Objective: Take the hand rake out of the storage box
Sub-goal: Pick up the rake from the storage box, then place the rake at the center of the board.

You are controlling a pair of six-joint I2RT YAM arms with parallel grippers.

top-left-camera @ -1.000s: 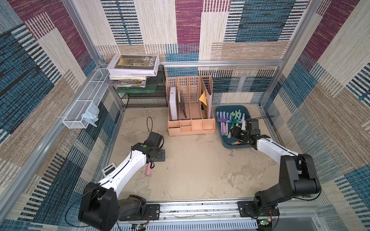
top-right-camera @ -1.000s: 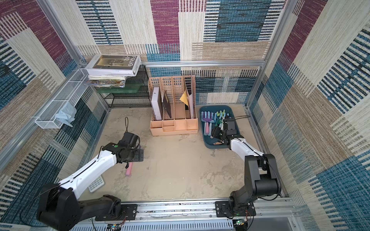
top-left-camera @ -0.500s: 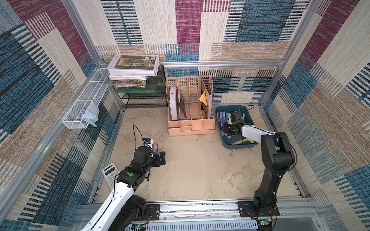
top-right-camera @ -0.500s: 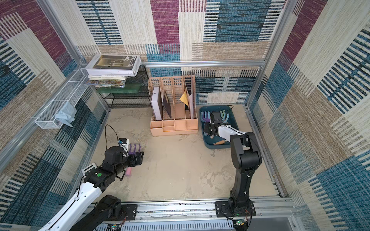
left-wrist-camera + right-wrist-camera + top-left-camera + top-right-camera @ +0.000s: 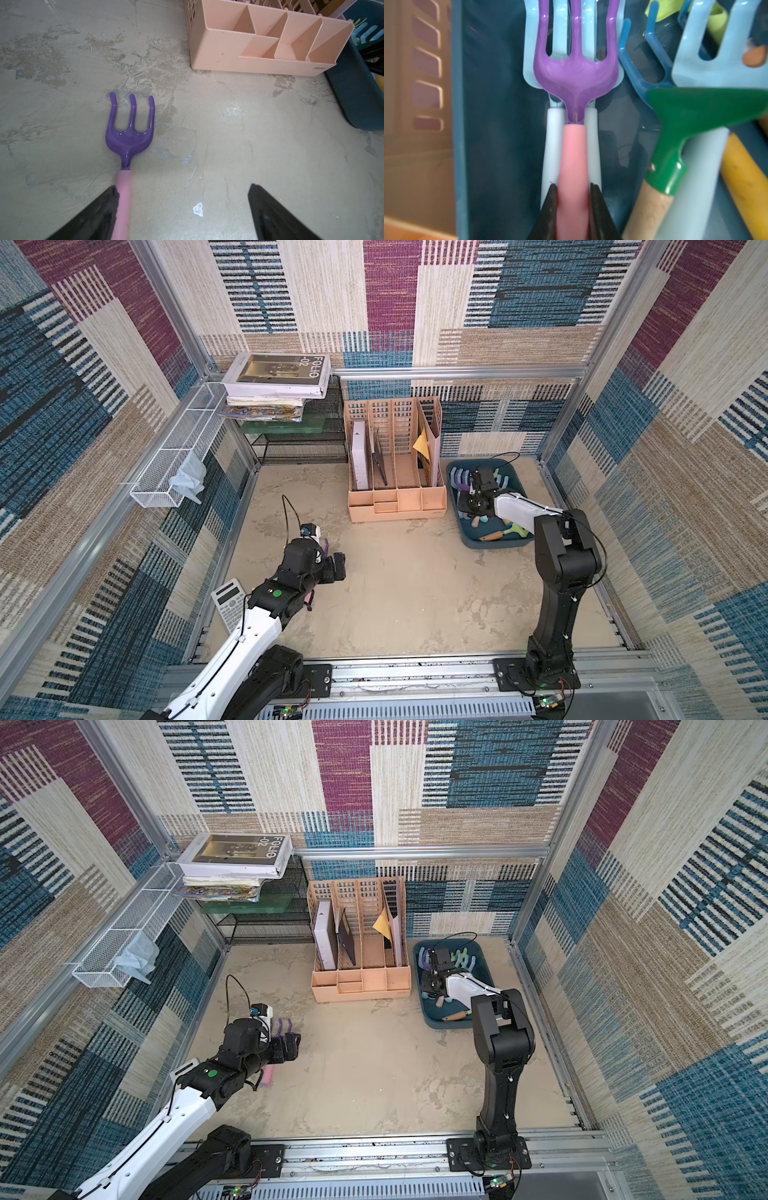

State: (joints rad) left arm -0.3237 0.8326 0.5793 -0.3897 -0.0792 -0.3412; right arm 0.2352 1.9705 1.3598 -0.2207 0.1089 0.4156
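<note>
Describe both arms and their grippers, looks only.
Left arm and right arm: black joints, white shells, a thin black cable looping at each wrist. A green dot marks the left wrist. Left gripper and right gripper: black, tapering fingers.

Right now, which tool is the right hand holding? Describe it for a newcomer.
Look in the teal storage box beside the peach organiser. On its organiser side, the right hand pinches a hand rake lying on two pale-blue rakes. Only it there has a purple head and pink handle.
</note>
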